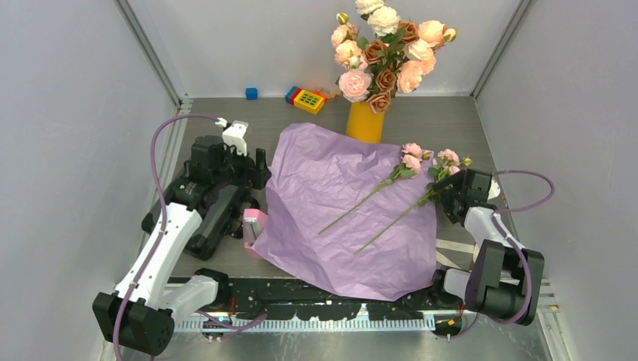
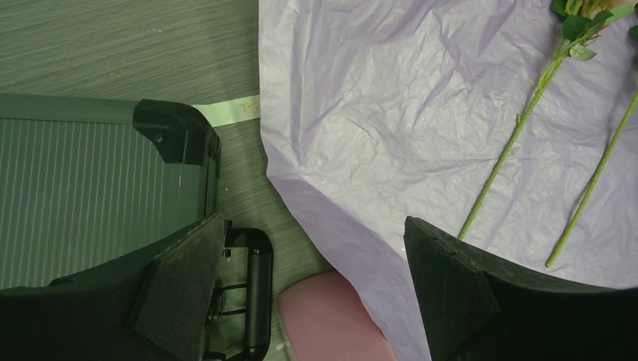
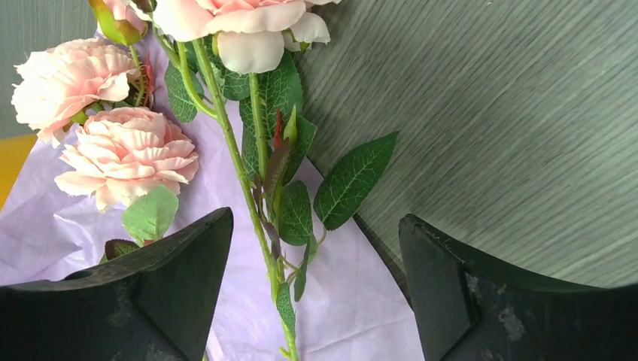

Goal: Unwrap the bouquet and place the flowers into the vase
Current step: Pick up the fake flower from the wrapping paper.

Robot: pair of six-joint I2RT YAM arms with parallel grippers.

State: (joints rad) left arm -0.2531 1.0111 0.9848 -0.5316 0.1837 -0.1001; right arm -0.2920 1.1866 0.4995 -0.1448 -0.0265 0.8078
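Bright, even overhead light; soft shadows; sharp focus throughout

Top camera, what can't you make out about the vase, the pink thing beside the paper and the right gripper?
Vase: mouth hidden by its roses, top view.
Pink thing: partly under the purple paper, top and left wrist views; unidentifiable.
Right gripper: fingertips too small and dark in top view.

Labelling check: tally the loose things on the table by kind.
Loose rose stems on the paper: 2
Purple wrapping paper: 1
Yellow-orange vase: 1
Bunch of roses in the vase: 1
Blue cube: 1
Yellow toy block: 1
Pink object at the paper's edge: 1
Total: 8
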